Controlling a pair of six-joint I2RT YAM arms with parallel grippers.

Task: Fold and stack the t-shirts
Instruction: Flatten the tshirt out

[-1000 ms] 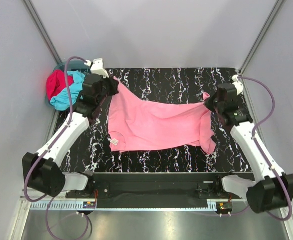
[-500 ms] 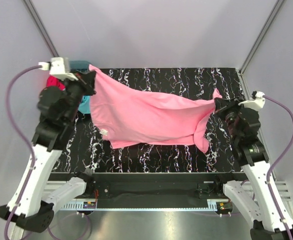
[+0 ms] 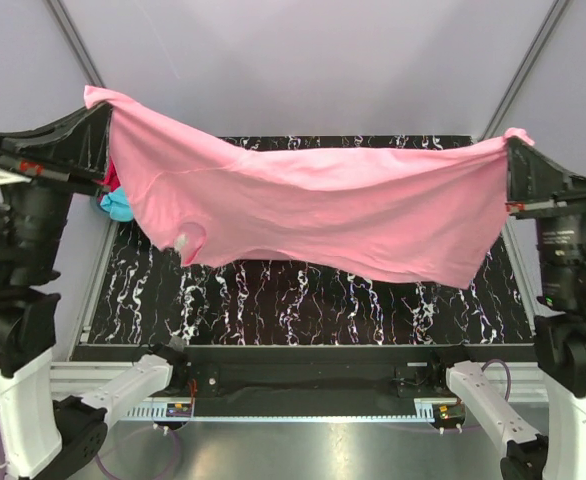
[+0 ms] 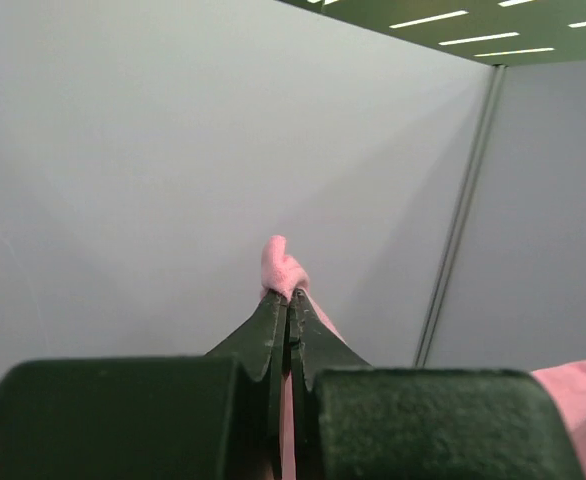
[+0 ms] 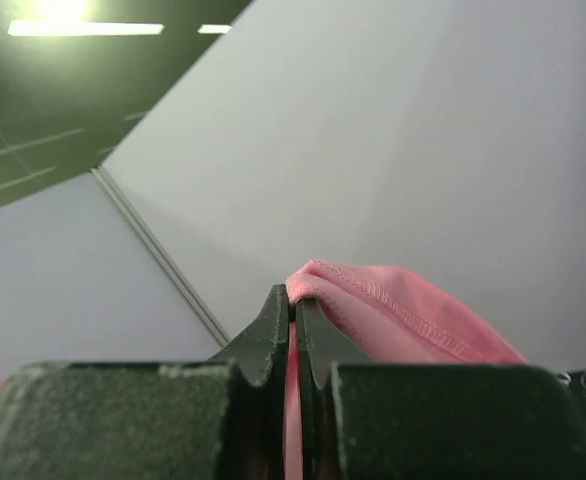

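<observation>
At the near edge of the black marbled counter, two white robot arms rise on either side of the overhead view. The left arm and right arm each hold one end of the light pink t-shirt. It hangs in the air between them like a sagging banner, well clear of the counter. The left jaws are pressed together on a small pink tuft. The right jaws are pinched together on a stitched hem. A white neck label shows low on the left of the hanging cloth, and the bottom edge droops lowest toward the right. Beyond the left arm, at the far left corner, a bit of the turquoise t-shirt and a sliver of the crimson t-shirt peek out.

The step appears to be spreading the shirt before laying it flat. To do it well, both grips should hold firm at level height with even tension, so the cloth comes down smooth rather than bunched.

The wrist views show each pinch up close against blank walls, but nothing of the shirt's spread. Only the overhead view shows the sag, the label and the waiting shirts.
</observation>
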